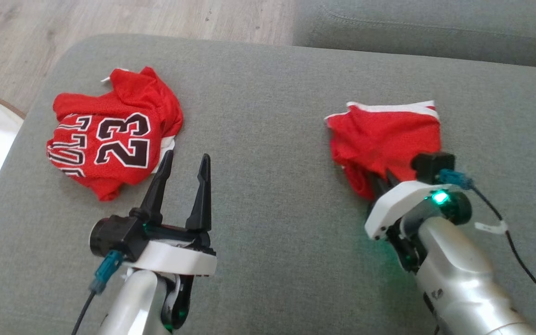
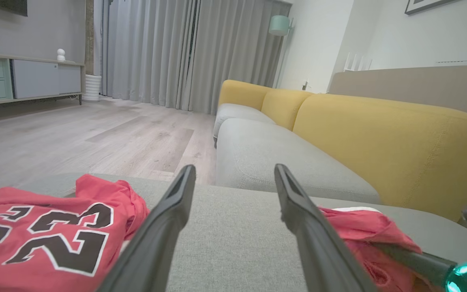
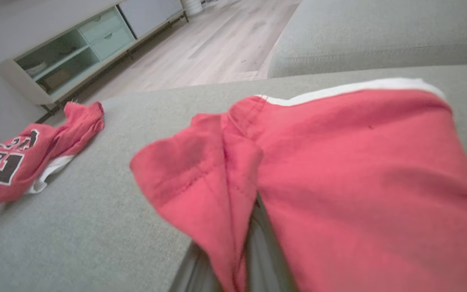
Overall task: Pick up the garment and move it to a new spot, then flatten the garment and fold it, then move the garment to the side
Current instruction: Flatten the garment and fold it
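Two red garments on a grey cushion (image 1: 268, 83)
A numbered jersey (image 1: 110, 139) lies at the left; the red shorts (image 1: 384, 135) sit at the right, their near edge pinched in the clenched right gripper (image 1: 382, 179). The left gripper (image 1: 187, 158) is spread and empty, just beside the jersey.

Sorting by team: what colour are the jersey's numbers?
Black, outlined white, on the jersey; clearest in head view.

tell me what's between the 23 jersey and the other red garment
Bare grey cushion, plus the left gripper, jaws open, beside the jersey; head view.
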